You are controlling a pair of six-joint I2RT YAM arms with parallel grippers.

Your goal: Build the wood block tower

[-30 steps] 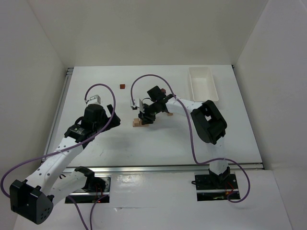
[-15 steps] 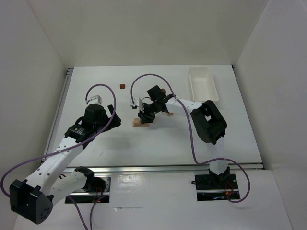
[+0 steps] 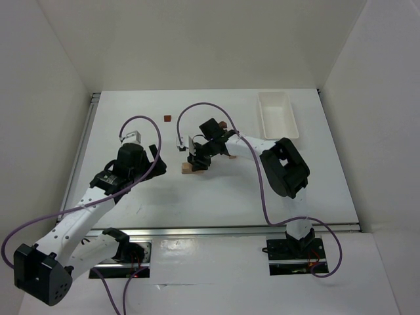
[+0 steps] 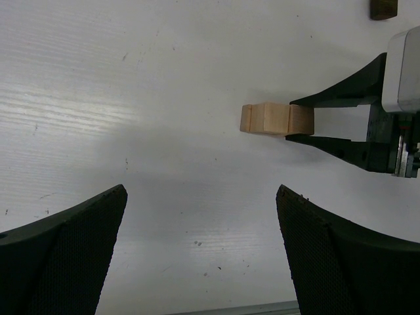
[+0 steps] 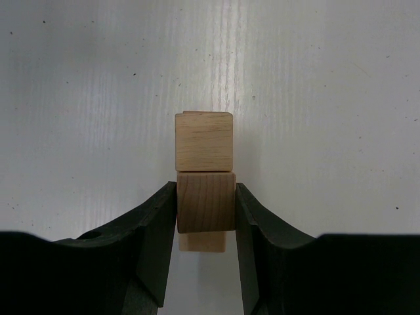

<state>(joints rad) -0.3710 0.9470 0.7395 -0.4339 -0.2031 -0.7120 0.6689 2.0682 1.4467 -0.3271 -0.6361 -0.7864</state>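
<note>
Three blocks [image 3: 189, 168] are pictured near the middle of the table [image 3: 216, 197], just beside the tip of the right gripper [image 5: 206, 189] and well apart from the tray [image 3: 276, 115] set at the far right. A tan block [image 5: 206, 202] is clamped between the right gripper's narrowly set fingers [image 5: 157, 223], with one finger pressed to each side. A pale block [image 5: 204, 141] is butted against its far face. A sliver of a second pale block [image 5: 203, 242] is seen at its near edge, mostly hidden; whether the tan block is stacked on it cannot be told.

From the right wrist, the group is seen lined up straight ahead, its long axis laid along the fingers and pointed away from the camera. From the left wrist, the same line is seen side-on, stretched left to right and level with the table. Its pale end is pointed left and its tan end is held in the fingers entering from the right.

The left gripper [image 4: 200, 193] is spread wide, gripping nothing, and is held short of the blocks. A dark block [image 3: 167, 118] is seen lying alone towards the far left of the table, well apart from the rest.
</note>
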